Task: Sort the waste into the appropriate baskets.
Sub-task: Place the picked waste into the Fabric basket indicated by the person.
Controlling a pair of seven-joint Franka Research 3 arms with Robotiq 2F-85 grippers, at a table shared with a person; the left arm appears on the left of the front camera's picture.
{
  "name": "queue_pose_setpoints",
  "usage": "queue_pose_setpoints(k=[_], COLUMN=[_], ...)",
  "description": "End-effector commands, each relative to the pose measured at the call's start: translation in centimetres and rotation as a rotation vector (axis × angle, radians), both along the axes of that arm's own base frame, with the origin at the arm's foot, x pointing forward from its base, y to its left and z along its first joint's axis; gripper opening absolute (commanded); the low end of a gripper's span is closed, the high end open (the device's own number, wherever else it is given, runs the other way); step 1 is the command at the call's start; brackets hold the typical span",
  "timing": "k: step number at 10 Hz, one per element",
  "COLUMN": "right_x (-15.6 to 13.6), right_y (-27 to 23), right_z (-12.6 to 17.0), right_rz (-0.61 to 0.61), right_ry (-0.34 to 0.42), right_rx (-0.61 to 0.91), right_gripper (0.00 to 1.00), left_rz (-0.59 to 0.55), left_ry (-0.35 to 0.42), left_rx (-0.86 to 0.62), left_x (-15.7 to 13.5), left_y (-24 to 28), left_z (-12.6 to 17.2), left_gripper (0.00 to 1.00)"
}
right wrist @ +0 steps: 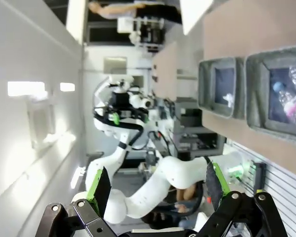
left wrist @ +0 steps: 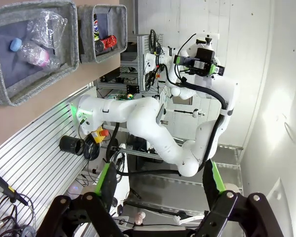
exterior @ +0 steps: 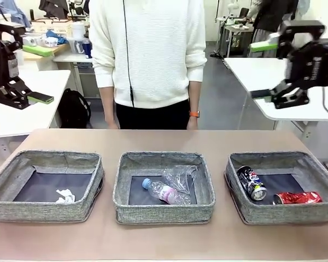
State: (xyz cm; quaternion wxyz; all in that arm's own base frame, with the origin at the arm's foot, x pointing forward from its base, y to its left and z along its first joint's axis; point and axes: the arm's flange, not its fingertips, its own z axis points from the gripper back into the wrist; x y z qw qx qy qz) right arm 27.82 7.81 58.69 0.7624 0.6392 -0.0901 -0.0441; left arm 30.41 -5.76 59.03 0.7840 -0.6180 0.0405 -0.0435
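Three grey woven baskets stand in a row on the table. The left basket [exterior: 46,210] holds a white paper wad [exterior: 64,196]. In the middle basket [exterior: 164,212] lie a blue-capped bottle [exterior: 165,192] and a clear plastic wrapper [exterior: 179,177]. The right basket [exterior: 284,214] holds a dark can [exterior: 251,183] and a red can [exterior: 298,197]. My left gripper [exterior: 30,63] [left wrist: 160,182] hangs high at the left, open and empty. High at the right, my right gripper [exterior: 262,70] [right wrist: 157,187] is also open and empty. Both are well above the baskets.
A person in a white sweater [exterior: 147,54] stands at the table's far edge, arms down. Bare brown tabletop [exterior: 164,139] runs behind and in front of the baskets. White tables [exterior: 22,109] stand farther back on both sides.
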Motion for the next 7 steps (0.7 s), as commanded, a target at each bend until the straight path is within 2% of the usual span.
queue_pose_setpoints(k=[1, 2, 3, 7], right_x=[-2.0, -2.3, 0.0, 0.0], right_y=[-1.2, -1.5, -1.2, -1.2], right_z=[-1.8, -2.0, 0.4, 0.4], right_rz=[-0.016, -0.008, -0.016, -0.016], right_ry=[-0.014, -0.011, -0.001, -0.001], right_rx=[0.051, 0.048, 0.025, 0.025], right_gripper=[1.00, 1.00, 1.00, 1.00], left_rz=[0.001, 0.001, 0.001, 0.001], left_ry=[0.009, 0.009, 0.009, 0.009], left_rx=[-0.026, -0.026, -0.026, -0.026], left_x=[-0.1, -0.1, -0.1, -0.1], left_y=[-0.1, -0.1, -0.1, -0.1], left_z=[0.5, 0.5, 0.5, 0.5], left_gripper=[0.90, 0.90, 0.90, 0.90])
